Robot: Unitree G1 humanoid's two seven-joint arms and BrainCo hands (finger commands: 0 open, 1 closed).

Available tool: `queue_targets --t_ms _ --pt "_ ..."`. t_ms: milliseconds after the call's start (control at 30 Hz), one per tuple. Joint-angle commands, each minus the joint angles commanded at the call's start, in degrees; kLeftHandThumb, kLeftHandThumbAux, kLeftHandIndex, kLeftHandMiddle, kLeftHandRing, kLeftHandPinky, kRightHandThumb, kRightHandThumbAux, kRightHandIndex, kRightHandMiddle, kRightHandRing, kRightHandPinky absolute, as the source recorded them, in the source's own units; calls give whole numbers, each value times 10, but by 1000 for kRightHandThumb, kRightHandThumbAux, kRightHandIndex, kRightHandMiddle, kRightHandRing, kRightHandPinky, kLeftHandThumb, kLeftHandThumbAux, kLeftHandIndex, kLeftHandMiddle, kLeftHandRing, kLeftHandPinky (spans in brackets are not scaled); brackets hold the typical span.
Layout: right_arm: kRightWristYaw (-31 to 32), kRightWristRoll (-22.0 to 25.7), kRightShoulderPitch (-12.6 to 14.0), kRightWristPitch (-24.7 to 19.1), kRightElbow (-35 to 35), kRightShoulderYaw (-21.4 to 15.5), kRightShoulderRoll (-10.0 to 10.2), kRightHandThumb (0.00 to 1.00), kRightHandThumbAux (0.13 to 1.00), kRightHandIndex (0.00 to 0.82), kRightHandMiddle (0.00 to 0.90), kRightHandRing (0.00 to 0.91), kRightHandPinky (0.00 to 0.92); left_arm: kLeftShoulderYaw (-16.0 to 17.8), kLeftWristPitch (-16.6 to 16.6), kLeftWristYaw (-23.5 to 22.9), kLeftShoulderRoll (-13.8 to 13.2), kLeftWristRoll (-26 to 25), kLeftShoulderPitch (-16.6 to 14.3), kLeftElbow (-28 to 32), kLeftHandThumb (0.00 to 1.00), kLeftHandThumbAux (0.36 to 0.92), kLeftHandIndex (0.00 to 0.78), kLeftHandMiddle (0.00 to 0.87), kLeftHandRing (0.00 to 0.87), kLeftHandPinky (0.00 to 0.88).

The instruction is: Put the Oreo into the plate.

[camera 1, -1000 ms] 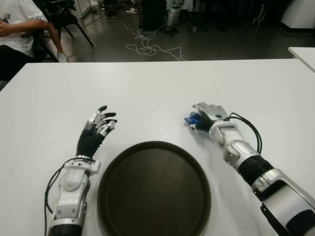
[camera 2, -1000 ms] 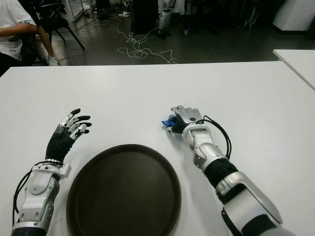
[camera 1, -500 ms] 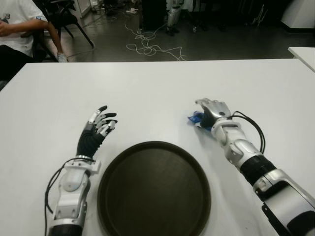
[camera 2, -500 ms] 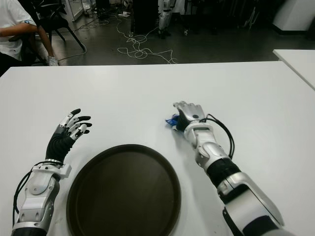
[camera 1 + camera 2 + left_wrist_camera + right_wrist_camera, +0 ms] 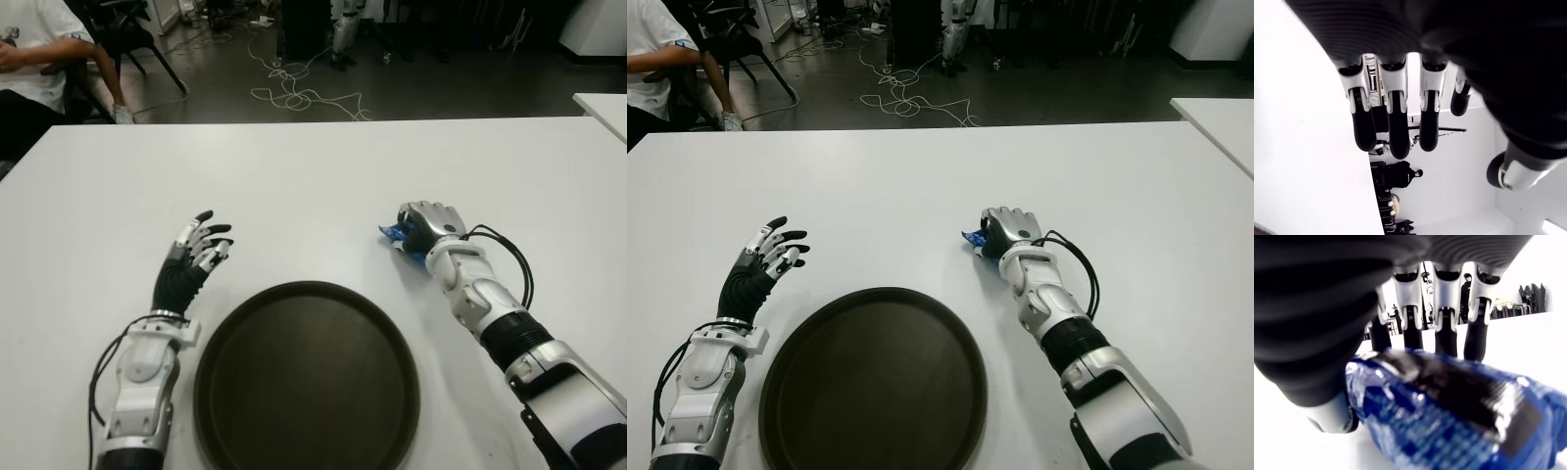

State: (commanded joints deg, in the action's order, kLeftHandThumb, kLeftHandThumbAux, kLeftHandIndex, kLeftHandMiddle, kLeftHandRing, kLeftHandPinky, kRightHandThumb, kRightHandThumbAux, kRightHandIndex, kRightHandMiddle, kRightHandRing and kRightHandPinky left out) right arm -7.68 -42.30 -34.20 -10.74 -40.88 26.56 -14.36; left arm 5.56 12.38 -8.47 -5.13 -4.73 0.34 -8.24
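Because the white worktop [image 5: 313, 166] carries everything we need within reach, we can work on it from one spot: it spreads wide before us, with a person seated beyond its far left corner. Near its front edge, between our two arms, lies the round dark plate [image 5: 307, 377], bare inside and ready to receive the snack. Our left hand [image 5: 193, 257] shows just left of the plate's far rim, its fingers [image 5: 1396, 125] spread and relaxed, holding nothing, so we judge it idle. Our right hand [image 5: 428, 227] is at the far right of the plate, well clear of the rim, with its fingers [image 5: 1445, 328] curled over the Oreo [image 5: 1449, 406], a small blue-wrapped packet [image 5: 394, 235] poking out on the hand's left side. We judge the grip is being secured there, low at the worktop, so the packet can be carried leftward and nearer onto the plate.
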Motion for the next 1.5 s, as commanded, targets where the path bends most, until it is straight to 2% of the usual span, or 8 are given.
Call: queue_targets --t_ms 267,767,933,1167,1333,1500 --pt "-2 5 -2 3 -4 -2 0 294 729 516 590 586 584 -1 0 3 0 4 0 1 387 554 109 272 292 321" --pt "-9 8 -5 22 -15 -4 -3 310 727 527 629 625 591 -1 6 -1 0 -1 2 0 377 549 110 274 292 314" --pt "-14 7 -6 27 -21 -5 -3 308 733 526 603 602 586 -1 5 4 -2 6 -1 -3 389 555 112 274 289 308" --pt "-20 10 -9 35 -32 -7 -2 297 729 527 615 613 589 -3 10 4 -1 8 -5 -11 398 553 108 274 286 305" --pt "-21 11 -13 37 -39 -9 -2 286 722 519 604 590 578 -3 12 3 2 7 -9 -17 397 550 106 270 283 308" --pt "-16 8 -6 24 1 -13 -4 292 728 525 612 608 591 -3 11 3 5 4 -13 -25 388 555 108 265 280 306"
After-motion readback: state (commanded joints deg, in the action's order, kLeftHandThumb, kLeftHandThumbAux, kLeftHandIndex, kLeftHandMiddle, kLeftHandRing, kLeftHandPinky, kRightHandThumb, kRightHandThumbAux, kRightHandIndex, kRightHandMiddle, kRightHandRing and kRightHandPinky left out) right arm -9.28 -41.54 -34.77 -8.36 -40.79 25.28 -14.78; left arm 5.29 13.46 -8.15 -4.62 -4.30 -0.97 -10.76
